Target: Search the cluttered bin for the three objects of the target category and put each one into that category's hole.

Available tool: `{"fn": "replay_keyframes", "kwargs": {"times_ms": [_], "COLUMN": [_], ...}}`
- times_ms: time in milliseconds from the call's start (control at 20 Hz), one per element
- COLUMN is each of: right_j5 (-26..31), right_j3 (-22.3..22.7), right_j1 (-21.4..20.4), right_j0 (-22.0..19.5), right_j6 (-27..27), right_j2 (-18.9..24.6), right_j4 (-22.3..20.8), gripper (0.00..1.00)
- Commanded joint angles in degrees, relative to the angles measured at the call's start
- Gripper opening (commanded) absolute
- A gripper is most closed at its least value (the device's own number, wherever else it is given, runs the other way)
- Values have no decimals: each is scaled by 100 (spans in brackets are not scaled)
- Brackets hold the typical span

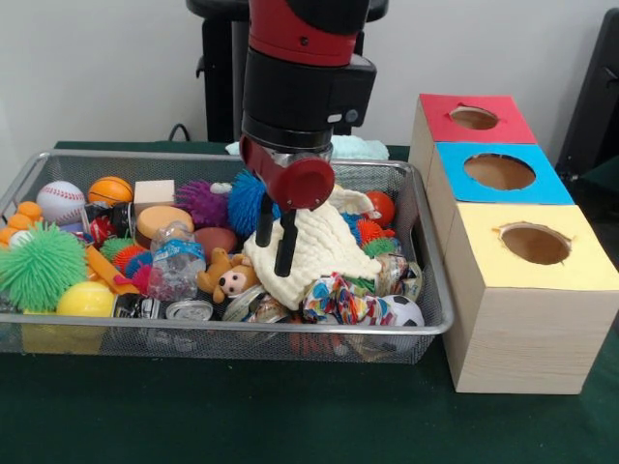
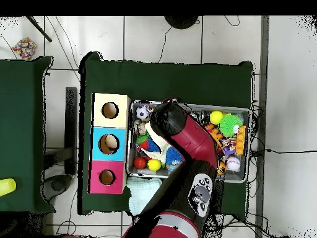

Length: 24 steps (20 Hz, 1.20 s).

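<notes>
My gripper [image 1: 274,259] hangs low over the middle of the wire bin [image 1: 242,327]. Its two black fingers [image 1: 286,246] stand slightly apart and open, in front of a cream knitted cloth [image 1: 319,246] that lies over the clutter. I cannot tell whether the tips touch the cloth. Around it lie a blue spiky ball [image 1: 244,201], a purple spiky ball [image 1: 201,201], a monkey plush [image 1: 228,276], a crushed plastic bottle [image 1: 176,259], a red ball [image 1: 383,206] and a soccer ball [image 1: 402,311]. In the overhead view the arm [image 2: 179,133] hides the gripper.
Right of the bin stands a row of wooden boxes with round holes: red lid [image 1: 450,130], blue lid [image 1: 546,188], yellow lid [image 1: 580,266]. At the bin's left end lie a baseball [image 1: 61,200], a basketball [image 1: 109,188], a green spiky ball [image 1: 41,266] and a yellow ball [image 1: 85,300].
</notes>
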Motion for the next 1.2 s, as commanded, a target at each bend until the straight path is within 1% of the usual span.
{"fn": "replay_keyframes", "kwargs": {"times_ms": [50,150,450,800,900,1100,1200], "right_j5": [-156,-387,-521,-10,10,116,145], "right_j3": [780,864,1000,1098,1078,907,940], "right_j1": [186,177,118,-46,-47,165,217], "right_j0": [-72,-179,-396,-632,-678,-573,-551], "right_j6": [1602,1403,1264,1168,1115,1201,1232], "right_j2": [612,759,936,968,926,622,624], "right_j4": [308,248,260,259,189,10,2], "gripper": [100,100,100,100,100,100,100]}}
